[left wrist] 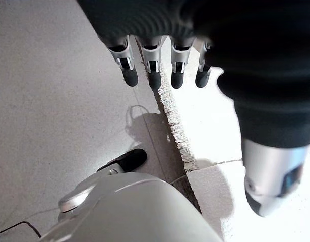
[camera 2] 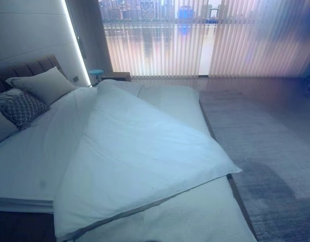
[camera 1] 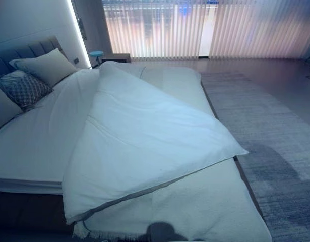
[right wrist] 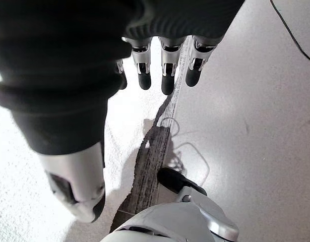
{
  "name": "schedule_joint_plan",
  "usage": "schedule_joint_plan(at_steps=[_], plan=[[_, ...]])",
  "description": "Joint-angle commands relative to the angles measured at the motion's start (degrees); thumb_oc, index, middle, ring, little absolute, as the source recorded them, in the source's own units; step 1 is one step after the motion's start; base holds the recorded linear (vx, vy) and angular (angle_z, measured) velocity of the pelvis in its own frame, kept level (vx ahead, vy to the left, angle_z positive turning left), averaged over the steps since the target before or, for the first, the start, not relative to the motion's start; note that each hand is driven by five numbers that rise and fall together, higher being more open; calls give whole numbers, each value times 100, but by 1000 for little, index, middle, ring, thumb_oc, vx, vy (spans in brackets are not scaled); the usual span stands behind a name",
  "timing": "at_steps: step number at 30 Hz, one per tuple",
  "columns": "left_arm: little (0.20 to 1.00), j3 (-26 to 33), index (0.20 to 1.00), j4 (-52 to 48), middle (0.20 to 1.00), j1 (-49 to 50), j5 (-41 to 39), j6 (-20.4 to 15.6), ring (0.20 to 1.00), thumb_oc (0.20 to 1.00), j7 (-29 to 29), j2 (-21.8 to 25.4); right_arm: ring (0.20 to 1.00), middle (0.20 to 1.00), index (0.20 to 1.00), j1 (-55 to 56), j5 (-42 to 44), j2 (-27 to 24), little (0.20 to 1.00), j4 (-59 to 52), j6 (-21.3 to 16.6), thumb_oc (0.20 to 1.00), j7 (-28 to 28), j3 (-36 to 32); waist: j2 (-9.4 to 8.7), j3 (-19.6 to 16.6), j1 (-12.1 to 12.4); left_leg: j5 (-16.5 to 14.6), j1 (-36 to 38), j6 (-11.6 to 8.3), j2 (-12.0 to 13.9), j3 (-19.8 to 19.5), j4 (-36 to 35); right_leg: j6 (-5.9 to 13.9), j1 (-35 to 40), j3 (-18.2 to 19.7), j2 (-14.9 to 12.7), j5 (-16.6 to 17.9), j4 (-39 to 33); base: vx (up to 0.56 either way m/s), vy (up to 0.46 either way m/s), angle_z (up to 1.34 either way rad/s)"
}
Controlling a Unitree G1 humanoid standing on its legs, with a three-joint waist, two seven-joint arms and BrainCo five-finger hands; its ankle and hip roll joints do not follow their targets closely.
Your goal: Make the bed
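Observation:
The bed has a white duvet [camera 1: 144, 146] lying crooked across it, folded back on a diagonal. Its near left corner hangs past the mattress edge, and the bare sheet [camera 1: 34, 146] shows on the left. A pale fringed throw [camera 1: 205, 212] covers the foot end. A grey pillow [camera 1: 46, 65] and a patterned pillow [camera 1: 23, 88] lean on the headboard [camera 1: 28, 50]. My left hand [left wrist: 153, 70] hangs open over the throw's fringe [left wrist: 177, 131] and the floor, holding nothing. My right hand [right wrist: 167, 70] hangs open over the throw [right wrist: 23, 176] at the bed's edge.
A grey rug [camera 1: 275, 131] runs along the right side of the bed. A low nightstand [camera 1: 114, 58] and a small teal stool [camera 1: 96, 53] stand at the far corner. Vertical blinds [camera 1: 205, 27] cover the far window.

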Motion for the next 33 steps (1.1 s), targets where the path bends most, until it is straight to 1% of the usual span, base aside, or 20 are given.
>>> schedule_joint_plan(at_steps=[1, 7, 9, 11, 13, 17, 19, 22, 23, 24, 25, 26, 29, 30, 33], plan=[[1000, -22, 1000, 215, 1000, -349, 12, -1, 1000, 1000, 73, -57, 1000, 1000, 1000, -329, 260, 53, 1000, 204, -31, 1000, 12, 53, -278, 164, 0, -263, 38, 224, -543, 195, 36, 330, 30, 71, 9, -208, 64, 0, 0, 0], [1000, 99, 1000, 260, 1000, -282, -114, -3, 1000, 1000, 128, -83, 1000, 1000, 1000, -322, 1166, 141, 1000, 10, -154, 1000, -36, -389, -239, 166, -36, -298, 72, 225, -530, 206, 36, 328, 52, 69, 2, -231, 64, 23, 5, 0], [1000, 112, 1000, 264, 1000, -271, -136, -3, 1000, 1000, 143, -85, 1000, 1000, 1000, -326, 1283, 146, 1000, -37, -170, 1000, -37, -440, -232, 173, -36, -301, 73, 224, -531, 205, 36, 331, 54, 72, 1, -234, 64, 0, 0, 0], [1000, 165, 1000, 257, 1000, -251, -236, -6, 1000, 1000, 187, -88, 1000, 1000, 1000, -363, 1776, 155, 1000, -244, -232, 1000, -81, -610, -216, 208, -33, -304, 60, 219, -534, 196, 36, 330, 49, 64, -3, -235, 64, 15, 5, 0], [1000, 181, 1000, 233, 1000, -254, -296, -9, 1000, 1000, 224, -74, 1000, 1000, 1000, -423, 2088, 148, 1000, -397, -280, 1000, -103, -711, -206, 246, -29, -299, 38, 210, -529, 198, 36, 337, 35, 52, -7, -234, 64, 0, 0, 0], [1000, 151, 1000, 146, 1000, -319, -440, -12, 1000, 1000, 327, -44, 1000, 1000, 1000, -665, 2876, 31, 1000, -939, -409, 1000, -250, -951, -176, 371, -14, -262, -83, 198, -524, 189, 36, 353, -97, 24, -27, -204, 64, -8, 2, 0], [1000, 105, 1000, 105, 1000, -399, -523, -17, 1000, 1000, 389, -42, 1000, 1000, 1000, -875, 3263, -42, 1000, -1123, -496, 1000, -324, -1028, -156, 465, -5, -224, -195, 189, -523, 177, 36, 357, -207, 9, -41, -172, 64, -63, 9, 1], [1000, -28, 1000, -33, 1000, -565, -788, -54, 1000, 1000, 496, -55, 1000, 1000, 1000, -1374, 4076, -168, 1000, -1519, -714, 1000, -540, -1210, -111, 729, 18, -119, -496, 177, -522, 162, 36, 367, -500, 4, -72, -72, 69, -100, 8, 1], [1000, -28, 1000, -31, 1000, -572, -789, -54, 1000, 1000, 496, -56, 1000, 1000, 1000, -1379, 4079, -169, 1000, -1520, -713, 1000, -542, -1211, -110, 727, 19, -116, -506, 177, -522, 163, 36, 367, -510, 4, -72, -70, 70, -98, 10, 4], [1000, -116, 1000, -91, 1000, -696, -971, -74, 1000, 1000, 541, -95, 1000, 1000, 1000, -1716, 4410, -258, 1000, -1573, -829, 1000, -691, -1276, -70, 857, 44, -53, -701, 169, -530, 155, 36, 368, -711, -3, -89, -19, 86, -53, 10, 4], [1000, -115, 1000, -91, 1000, -697, -971, -74, 1000, 1000, 541, -95, 1000, 1000, 1000, -1717, 4410, -258, 1000, -1573, -829, 1000, -690, -1276, -70, 855, 44, -53, -704, 169, -530, 155, 36, 368, -714, -3, -89, -18, 87, -72, 16, 5], [1000, -175, 1000, -132, 1000, -768, -1144, -85, 1000, 1000, 584, -129, 1000, 1000, 1000, -2062, 4785, -367, 1000, -1783, -986, 1000, -847, -1402, -34, 992, 75, 11, -887, 165, -533, 137, 36, 378, -881, -12, -116, 43, 85, -17, 8, 10], [1000, -263, 1000, -169, 1000, -812, -1231, -80, 1000, 1000, 611, -162, 1000, 1000, 1000, -2352, 4952, -485, 1000, -1780, -1051, 1000, -972, -1431, -4, 1069, 99, 56, -1053, 162, -545, 147, 36, 380, -1053, 1, -120, 94, 79, 1, 15, 11], [1000, -319, 1000, -214, 1000, -828, -1335, -82, 1000, 1000, 627, -188, 1000, 1000, 1000, -2639, 5084, -628, 1000, -1834, -1129, 1000, -1090, -1459, 23, 1149, 122, 83, -1201, 159, -549, 153, 36, 393, -1204, 41, -132, 142, 64, 0, 0, 0], [1000, -413, 1000, -304, 1000, -840, -1455, -90, 1000, 1000, 652, -200, 1000, 1000, 1000, -3244, 5277, -918, 1000, -1695, -1205, 1000, -1200, -1524, 58, 1284, 161, 127, -1434, 153, -554, 171, 36, 412, -1468, 113, -137, 204, 64, 29, 25, -3]])
